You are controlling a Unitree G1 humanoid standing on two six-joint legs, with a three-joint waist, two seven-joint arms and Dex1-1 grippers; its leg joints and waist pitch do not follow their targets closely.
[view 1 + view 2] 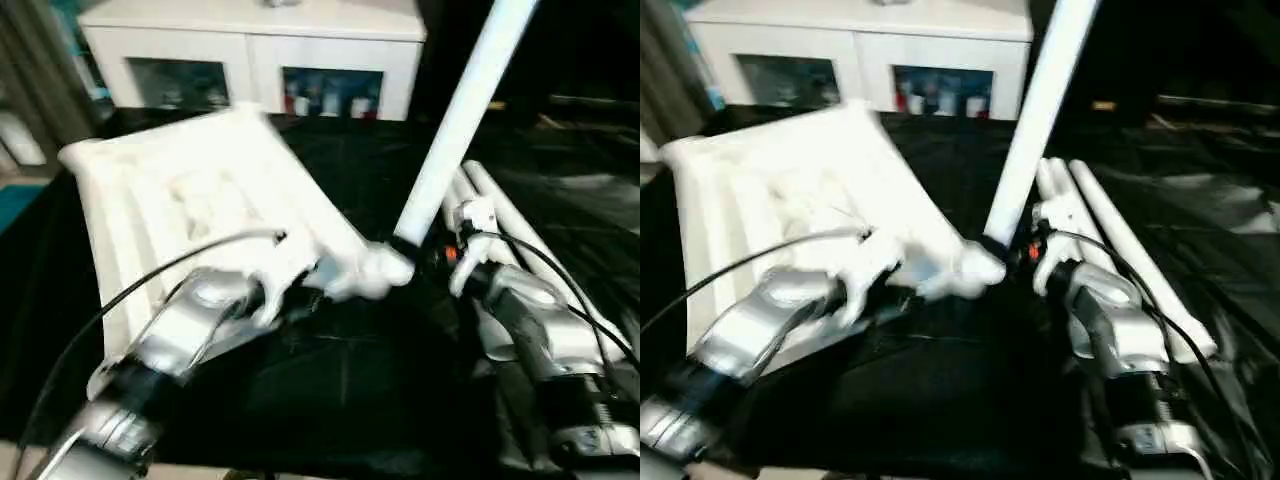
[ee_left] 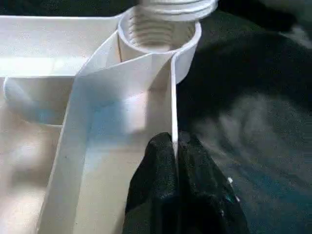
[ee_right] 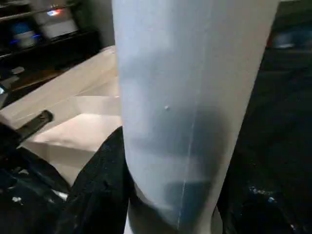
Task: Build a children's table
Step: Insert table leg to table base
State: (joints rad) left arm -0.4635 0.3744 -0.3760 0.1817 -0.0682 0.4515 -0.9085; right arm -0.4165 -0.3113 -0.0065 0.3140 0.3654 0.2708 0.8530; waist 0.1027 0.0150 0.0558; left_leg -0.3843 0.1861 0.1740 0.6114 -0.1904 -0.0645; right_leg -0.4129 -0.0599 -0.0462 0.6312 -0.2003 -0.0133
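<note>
The white table top [image 1: 190, 200] lies underside up and tilted on the black cloth. My left gripper [image 2: 175, 158] is shut on its thin rim wall, close to a threaded corner socket [image 2: 158, 34]. A long white leg [image 1: 465, 120] rises steeply to the upper right. Its threaded lower end [image 2: 178, 5] sits right at that socket [image 1: 378, 270]. My right gripper [image 1: 415, 250] is shut on the leg near its lower end, with black fingers [image 3: 102, 190] on either side of the shaft [image 3: 195, 107].
More white legs [image 1: 510, 230] lie side by side on the black cloth [image 1: 340, 380] behind and beneath my right gripper and forearm. A white cabinet with glass doors [image 1: 250, 50] stands behind the work. Black cables arch over both forearms.
</note>
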